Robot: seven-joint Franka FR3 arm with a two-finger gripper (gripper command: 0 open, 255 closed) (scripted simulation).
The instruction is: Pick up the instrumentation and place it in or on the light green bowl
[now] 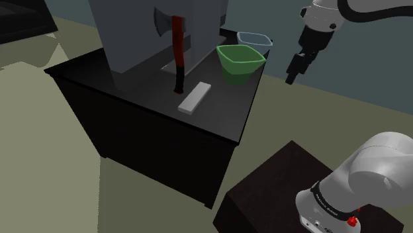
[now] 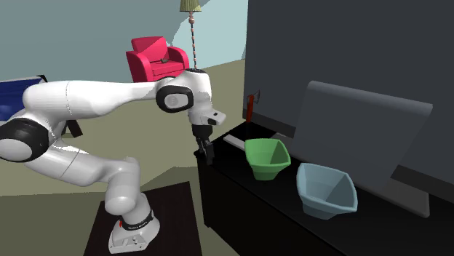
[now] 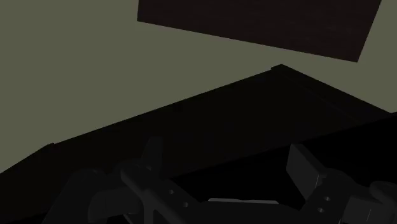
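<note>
the pincer (image 1: pixel 291 78) hangs beside the desk (image 1: pixel 126 99), outside its edge and above the floor, with its fingers wide apart and nothing between them. the instrumentation, which i take to be the pale flat block (image 1: pixel 195 98), lies flat on the desk, well apart from the pincer, on the near side of the light green bowl (image 1: pixel 239 61).

the first danger is this bowl. it stands just beyond the block, so a low path that runs too far could push it or tip it. a grey-blue bowl (image 1: pixel 255 40) stands just behind the green one and could be hit in the same way, or be mistaken for it at the release.

the second danger is the block itself. it is thin and low, so the fingers must come down almost to the desk. if they go too deep they strike the top, and if too shallow they close above the block or it slips out. an axe with a red handle (image 1: pixel 176 53) leans near the block, and a wide approach could knock it over.
</note>
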